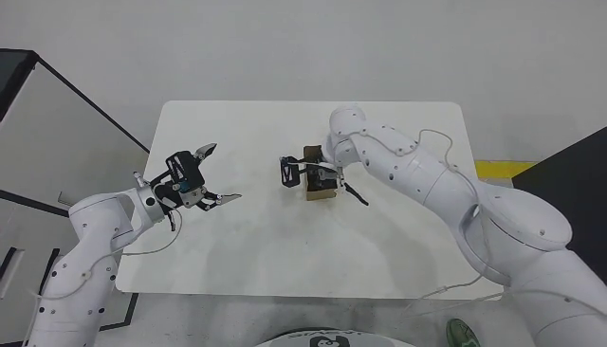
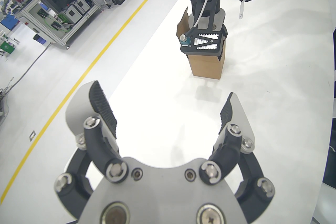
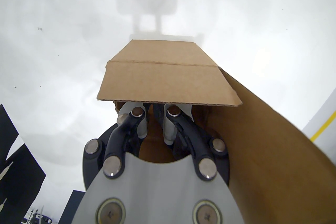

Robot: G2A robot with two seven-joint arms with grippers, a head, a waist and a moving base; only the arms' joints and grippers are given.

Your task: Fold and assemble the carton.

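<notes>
The carton (image 2: 206,66) is stood upright on the table (image 1: 408,243), the right gripper (image 3: 156,114) sunk into its top, drawn narrow beneath a flap (image 3: 168,83). The left gripper (image 2: 168,109) is held wide, well apart — so the carton is left unbraced and could be tipped or crushed by an off-centre push.

Glossy white arms (image 1: 427,176). Left gripper (image 2: 162,93): silver plate, black ribbed pads (image 2: 101,101), round screws. Thin white cable (image 2: 207,3) down right wrist.

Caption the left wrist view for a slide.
Open left end effector faces the right end effector set in a brown cardboard carton on the white table.
</notes>
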